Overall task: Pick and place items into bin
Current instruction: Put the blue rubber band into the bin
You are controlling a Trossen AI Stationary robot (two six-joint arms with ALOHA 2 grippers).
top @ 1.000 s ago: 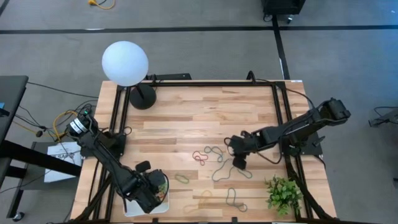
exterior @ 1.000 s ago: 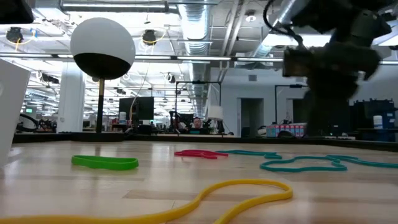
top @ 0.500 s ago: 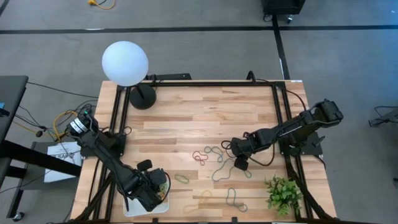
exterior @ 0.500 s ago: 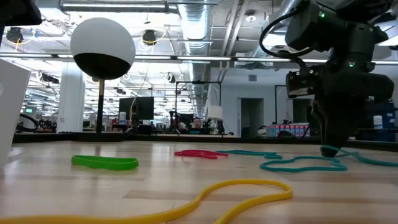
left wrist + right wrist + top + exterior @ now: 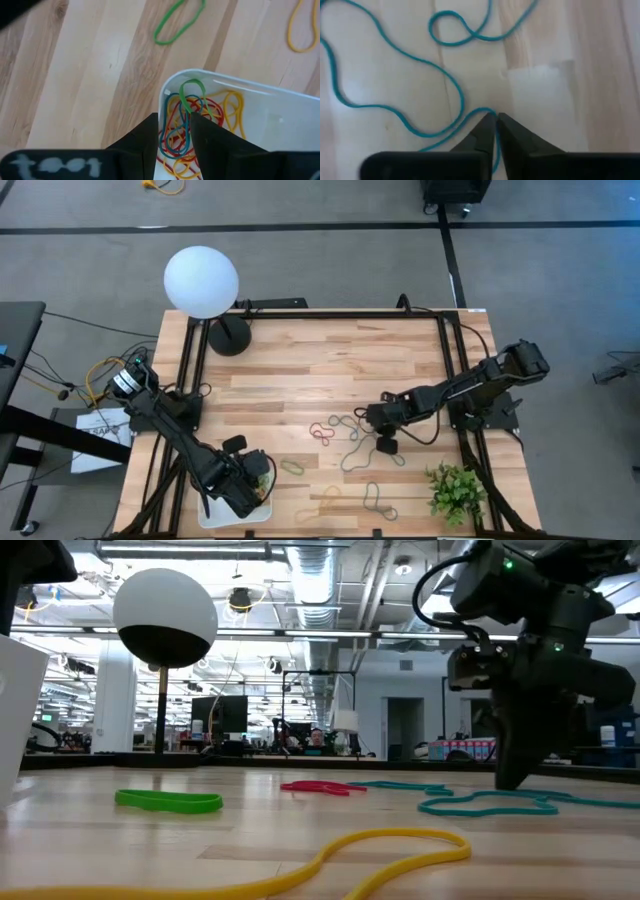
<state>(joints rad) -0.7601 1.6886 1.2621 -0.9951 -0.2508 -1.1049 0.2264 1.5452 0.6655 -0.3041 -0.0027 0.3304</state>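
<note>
In the high view the left gripper (image 5: 245,492) covers most of the white bin (image 5: 262,510), so the rubber bands in it barely show there. In the left wrist view the bin (image 5: 260,120) is cut off at the picture's edges, and the dark fingers (image 5: 142,142) hide part of the tangled bands (image 5: 187,125). The teal band (image 5: 395,80) runs out of the right wrist picture on several sides.
</note>
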